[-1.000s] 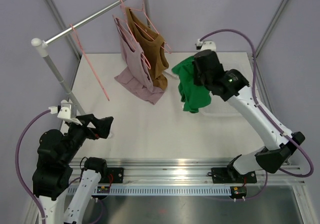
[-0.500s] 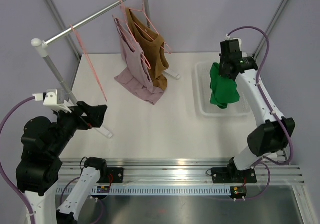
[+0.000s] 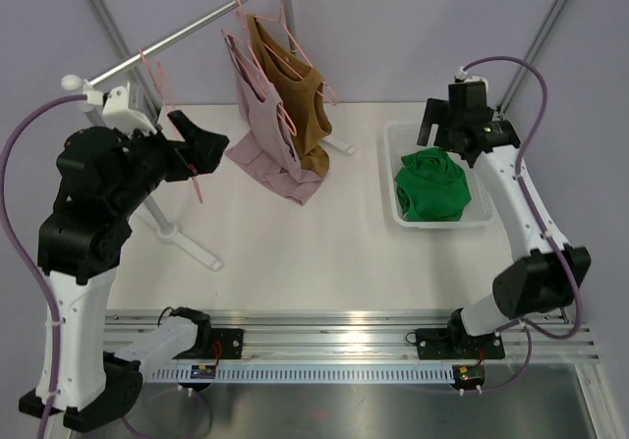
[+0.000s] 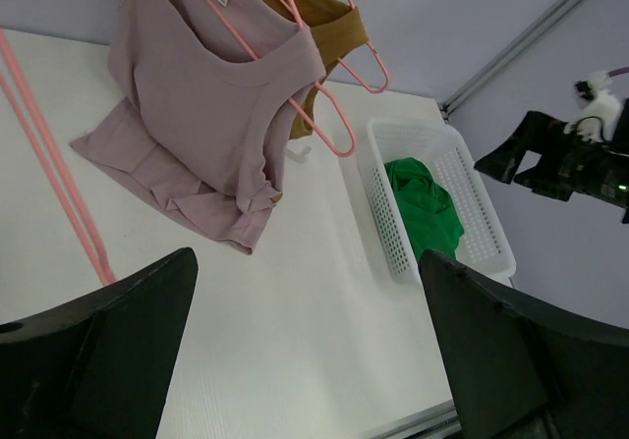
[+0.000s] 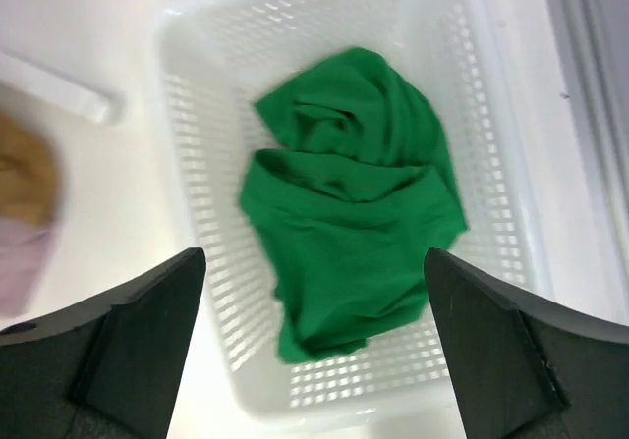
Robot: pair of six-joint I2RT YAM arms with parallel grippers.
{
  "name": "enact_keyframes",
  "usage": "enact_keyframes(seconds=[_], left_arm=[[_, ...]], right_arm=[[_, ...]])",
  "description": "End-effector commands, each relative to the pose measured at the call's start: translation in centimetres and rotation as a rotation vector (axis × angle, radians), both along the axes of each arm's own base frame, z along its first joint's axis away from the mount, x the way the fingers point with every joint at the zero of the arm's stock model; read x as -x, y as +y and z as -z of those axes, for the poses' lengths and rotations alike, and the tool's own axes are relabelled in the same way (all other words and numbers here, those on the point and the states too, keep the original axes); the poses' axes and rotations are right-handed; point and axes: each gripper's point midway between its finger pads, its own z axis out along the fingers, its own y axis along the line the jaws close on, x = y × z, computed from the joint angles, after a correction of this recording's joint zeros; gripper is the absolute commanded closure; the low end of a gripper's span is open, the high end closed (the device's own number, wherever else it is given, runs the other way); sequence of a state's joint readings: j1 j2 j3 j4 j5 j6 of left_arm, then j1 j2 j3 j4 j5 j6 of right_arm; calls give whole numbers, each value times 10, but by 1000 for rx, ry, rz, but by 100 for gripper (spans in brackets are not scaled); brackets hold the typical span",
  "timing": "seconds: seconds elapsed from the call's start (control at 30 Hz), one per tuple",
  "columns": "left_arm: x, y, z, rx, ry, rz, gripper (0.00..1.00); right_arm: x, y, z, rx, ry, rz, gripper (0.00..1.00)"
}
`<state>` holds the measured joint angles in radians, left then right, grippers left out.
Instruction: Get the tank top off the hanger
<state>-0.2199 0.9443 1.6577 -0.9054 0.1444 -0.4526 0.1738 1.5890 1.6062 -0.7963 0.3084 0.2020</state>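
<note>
A green tank top (image 3: 432,186) lies crumpled in the white basket (image 3: 393,144), off any hanger. My right gripper (image 3: 447,137) hovers just above the basket, open and empty; from the wrist, the green tank top (image 5: 354,213) shows between its spread fingers, well below them. A mauve tank top (image 3: 260,115) and a brown tank top (image 3: 300,95) hang on pink hangers from the rail (image 3: 187,31). My left gripper (image 3: 204,154) is raised beside an empty pink hanger (image 3: 182,139), open and holding nothing. In the left wrist view the mauve tank top (image 4: 197,95) hangs ahead, to the left.
The rail rests on a post (image 3: 108,130) at the left with feet on the white table (image 3: 295,243). The basket (image 4: 383,203) stands at the table's right side, near the frame upright (image 3: 550,27). The mauve top's hem lies on the table.
My right gripper swung over the basket, opened and let the green tank top fall in. My left arm rose higher beside the empty hanger.
</note>
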Motion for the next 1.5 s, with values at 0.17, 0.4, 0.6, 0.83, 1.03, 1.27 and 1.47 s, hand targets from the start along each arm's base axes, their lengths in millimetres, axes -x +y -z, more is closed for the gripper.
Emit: enact_keyframes(seconds=[0.17, 0.4, 0.6, 0.83, 1.03, 1.27, 1.47], left_arm=[[-79, -34, -27, -141, -16, -159, 1], [-154, -51, -31, -181, -31, -334, 1], [-209, -65, -12, -244, -30, -430, 12], [-249, -57, 12, -279, -19, -533, 39], [-260, -52, 9, -298, -45, -552, 67], [-268, -42, 7, -289, -52, -554, 90], [-276, -40, 19, -276, -27, -549, 77]], right_arm=[[69, 81, -86, -459, -259, -315, 0], [119, 93, -86, -557, -290, -397, 1], [149, 102, -89, -619, -297, -461, 1], [166, 107, -92, -637, -298, -518, 1], [168, 104, -91, -610, -299, -520, 0], [168, 108, -94, -623, -296, -543, 1], [170, 110, -99, -627, -306, -560, 0]])
